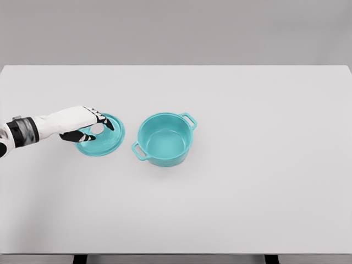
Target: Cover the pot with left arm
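Observation:
A teal lid lies at the left of the white table, left of the open teal pot, which stands upright with two side handles and nothing inside. My left hand reaches in from the left edge and sits over the lid. Its fingers and thumb curl around the pale knob at the lid's middle. The lid's rim looks slightly tipped rather than flat. A small gap separates the lid from the pot's near handle. The right arm is out of view.
The white table spans the whole view, with its front edge near the bottom and a grey wall behind it. Nothing else stands on it.

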You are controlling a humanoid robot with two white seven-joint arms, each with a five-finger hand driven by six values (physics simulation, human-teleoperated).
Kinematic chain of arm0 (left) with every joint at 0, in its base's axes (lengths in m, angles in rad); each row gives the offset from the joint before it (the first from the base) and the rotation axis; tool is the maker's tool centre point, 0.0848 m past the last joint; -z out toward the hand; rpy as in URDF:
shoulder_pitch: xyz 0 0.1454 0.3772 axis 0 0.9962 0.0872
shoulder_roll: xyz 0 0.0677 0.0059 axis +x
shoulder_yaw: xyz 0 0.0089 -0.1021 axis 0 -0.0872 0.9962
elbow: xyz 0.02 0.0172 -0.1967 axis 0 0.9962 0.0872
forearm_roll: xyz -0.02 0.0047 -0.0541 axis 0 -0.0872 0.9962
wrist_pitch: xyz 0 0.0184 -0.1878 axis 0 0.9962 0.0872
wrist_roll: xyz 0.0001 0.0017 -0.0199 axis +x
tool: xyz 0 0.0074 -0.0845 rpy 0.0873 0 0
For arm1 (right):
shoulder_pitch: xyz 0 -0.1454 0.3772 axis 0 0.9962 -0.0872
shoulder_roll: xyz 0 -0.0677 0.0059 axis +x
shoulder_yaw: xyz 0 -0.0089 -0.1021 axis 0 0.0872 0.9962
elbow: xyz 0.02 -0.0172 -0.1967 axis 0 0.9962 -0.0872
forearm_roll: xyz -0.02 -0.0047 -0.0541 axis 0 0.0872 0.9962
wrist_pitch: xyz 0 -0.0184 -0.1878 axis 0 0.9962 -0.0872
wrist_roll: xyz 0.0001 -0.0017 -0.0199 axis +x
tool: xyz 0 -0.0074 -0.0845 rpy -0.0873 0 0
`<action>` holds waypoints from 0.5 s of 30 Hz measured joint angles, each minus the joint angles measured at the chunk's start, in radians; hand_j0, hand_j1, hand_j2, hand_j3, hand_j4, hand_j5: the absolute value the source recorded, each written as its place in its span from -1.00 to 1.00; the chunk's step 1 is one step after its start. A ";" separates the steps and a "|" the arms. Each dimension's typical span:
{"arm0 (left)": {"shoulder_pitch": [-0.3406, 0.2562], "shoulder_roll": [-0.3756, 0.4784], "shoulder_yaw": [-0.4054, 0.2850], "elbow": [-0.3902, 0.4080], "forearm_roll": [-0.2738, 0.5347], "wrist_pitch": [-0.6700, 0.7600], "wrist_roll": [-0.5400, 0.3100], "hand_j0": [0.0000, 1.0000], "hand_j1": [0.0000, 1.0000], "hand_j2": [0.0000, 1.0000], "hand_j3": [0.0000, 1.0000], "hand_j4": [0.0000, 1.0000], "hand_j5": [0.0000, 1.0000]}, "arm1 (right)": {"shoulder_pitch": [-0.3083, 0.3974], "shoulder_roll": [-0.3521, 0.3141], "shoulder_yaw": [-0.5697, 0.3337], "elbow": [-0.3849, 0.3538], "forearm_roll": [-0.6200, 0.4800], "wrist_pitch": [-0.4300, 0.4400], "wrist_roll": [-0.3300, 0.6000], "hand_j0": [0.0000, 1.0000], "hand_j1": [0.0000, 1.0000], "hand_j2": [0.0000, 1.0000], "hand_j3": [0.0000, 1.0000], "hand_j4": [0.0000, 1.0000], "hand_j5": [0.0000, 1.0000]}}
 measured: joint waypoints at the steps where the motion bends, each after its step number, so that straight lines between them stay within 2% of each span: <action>1: -0.002 -0.001 0.000 0.002 -0.001 0.000 0.000 0.35 0.35 0.35 0.35 0.35 0.35 | 0.000 0.000 0.000 0.000 0.000 0.000 0.000 1.00 1.00 1.00 1.00 1.00 1.00; 7: -0.002 -0.007 0.001 0.007 -0.005 0.000 0.000 0.34 0.34 0.34 0.34 0.34 0.34 | 0.000 0.000 0.000 0.000 0.000 0.000 0.000 1.00 1.00 1.00 1.00 1.00 1.00; 15: -0.002 -0.009 0.000 0.009 -0.006 0.000 0.000 0.11 0.11 0.11 0.11 0.11 0.11 | 0.000 0.000 0.000 0.000 0.000 0.000 0.000 1.00 1.00 1.00 1.00 1.00 1.00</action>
